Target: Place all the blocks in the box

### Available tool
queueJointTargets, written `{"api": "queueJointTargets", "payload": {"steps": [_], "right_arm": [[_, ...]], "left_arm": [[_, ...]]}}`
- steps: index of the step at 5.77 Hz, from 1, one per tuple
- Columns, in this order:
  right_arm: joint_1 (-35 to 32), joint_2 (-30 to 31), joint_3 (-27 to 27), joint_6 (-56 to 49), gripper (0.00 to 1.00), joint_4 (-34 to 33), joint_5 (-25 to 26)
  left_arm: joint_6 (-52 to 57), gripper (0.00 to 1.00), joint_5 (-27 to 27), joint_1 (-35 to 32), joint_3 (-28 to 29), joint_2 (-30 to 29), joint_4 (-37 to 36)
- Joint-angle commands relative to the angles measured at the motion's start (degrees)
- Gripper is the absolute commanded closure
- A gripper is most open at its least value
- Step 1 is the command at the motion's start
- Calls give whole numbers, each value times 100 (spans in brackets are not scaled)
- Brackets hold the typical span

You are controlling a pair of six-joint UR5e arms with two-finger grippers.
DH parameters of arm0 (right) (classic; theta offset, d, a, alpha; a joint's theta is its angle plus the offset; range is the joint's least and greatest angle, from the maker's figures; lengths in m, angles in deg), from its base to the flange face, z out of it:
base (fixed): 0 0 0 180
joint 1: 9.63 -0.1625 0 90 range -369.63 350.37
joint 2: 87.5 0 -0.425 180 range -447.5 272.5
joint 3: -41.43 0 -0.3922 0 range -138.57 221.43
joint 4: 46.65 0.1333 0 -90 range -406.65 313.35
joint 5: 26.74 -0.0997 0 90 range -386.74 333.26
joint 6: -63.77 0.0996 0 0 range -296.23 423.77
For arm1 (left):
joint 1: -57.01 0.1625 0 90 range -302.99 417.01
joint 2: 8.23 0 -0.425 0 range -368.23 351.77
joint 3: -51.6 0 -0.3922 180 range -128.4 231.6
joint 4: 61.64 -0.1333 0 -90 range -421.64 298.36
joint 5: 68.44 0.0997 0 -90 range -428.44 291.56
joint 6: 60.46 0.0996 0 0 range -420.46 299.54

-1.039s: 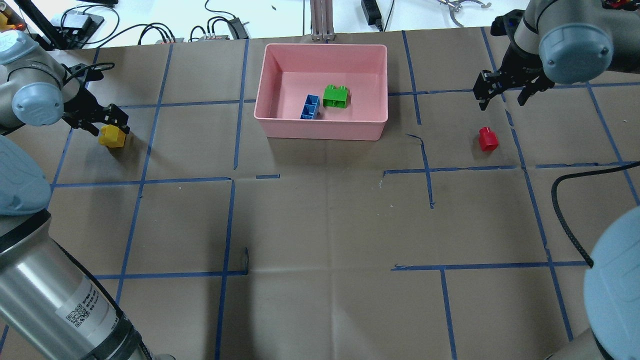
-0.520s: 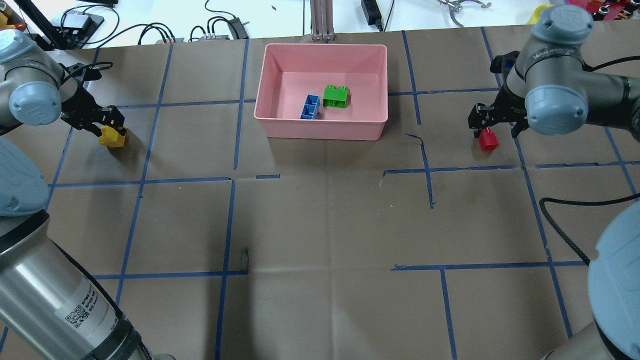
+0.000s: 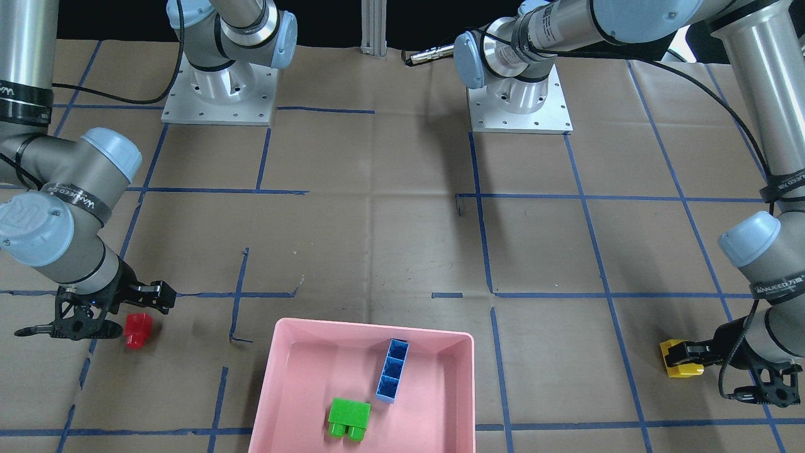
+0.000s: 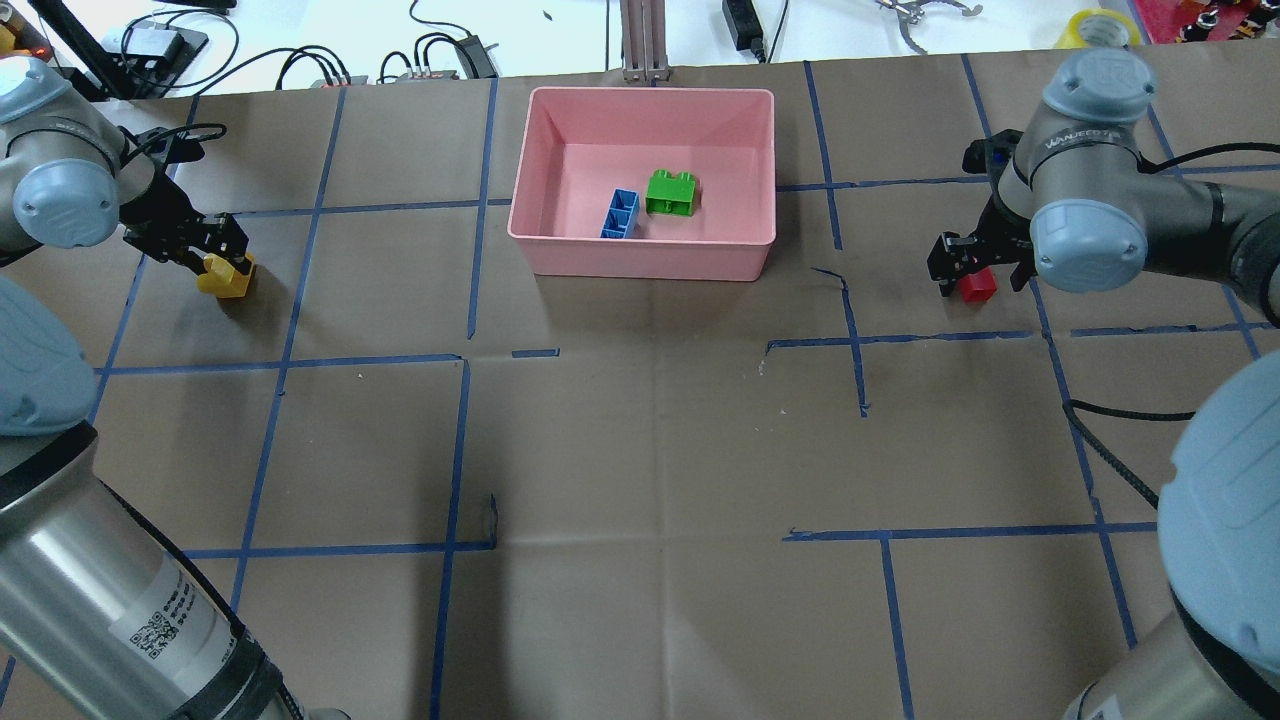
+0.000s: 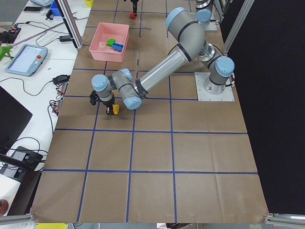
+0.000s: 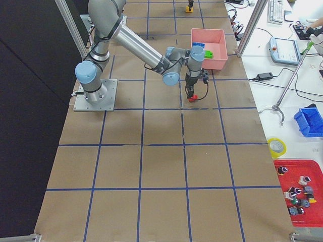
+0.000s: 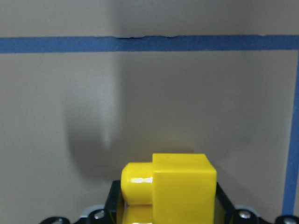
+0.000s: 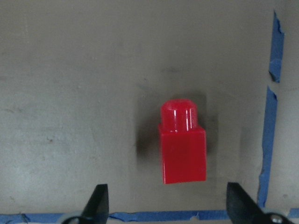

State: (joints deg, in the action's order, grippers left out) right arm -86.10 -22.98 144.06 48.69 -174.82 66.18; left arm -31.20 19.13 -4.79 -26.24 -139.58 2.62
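Observation:
The pink box [image 4: 640, 262] stands at the table's far middle, with the blue brick [image 4: 620, 214] and the green brick [image 4: 672, 192] inside it; it also shows in the front view [image 3: 277, 377]. My left gripper [image 4: 218, 252] is shut on the yellow brick [image 4: 228, 277] low over the table at the far left; the brick fills the bottom of the left wrist view [image 7: 170, 186]. My right gripper [image 4: 980, 268] is open and hangs low over the red brick [image 4: 978, 286], which stands on the table right of the box. In the right wrist view the red brick [image 8: 182, 144] lies just ahead of the spread fingertips [image 8: 99, 200].
Brown paper with a grid of blue tape [image 4: 855, 340] covers the table. A black cable [image 4: 1110, 440] trails over the right side. Cables and devices [image 4: 430, 55] lie beyond the far edge. Both arm bases [image 3: 519, 107] stand at the robot's side.
My right gripper has come down and toward me, from beyond the red brick to low over it, still open. My left gripper has barely shifted, with the yellow brick in it.

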Motion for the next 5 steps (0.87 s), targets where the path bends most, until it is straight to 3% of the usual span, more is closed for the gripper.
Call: {"api": "queueJointTargets", "payload": {"steps": [1, 3, 5], "right_arm": [[9, -132, 3, -187, 10, -129, 7], [79, -237, -32, -353, 10, -252, 7], [79, -247, -23, -346, 13, -252, 16]], "left_arm": [[-8, 58, 32, -42, 128, 258, 374], [-313, 57, 76, -417, 173, 995, 1060], [-1950, 56, 67, -1574, 872, 1139, 1674]]}}
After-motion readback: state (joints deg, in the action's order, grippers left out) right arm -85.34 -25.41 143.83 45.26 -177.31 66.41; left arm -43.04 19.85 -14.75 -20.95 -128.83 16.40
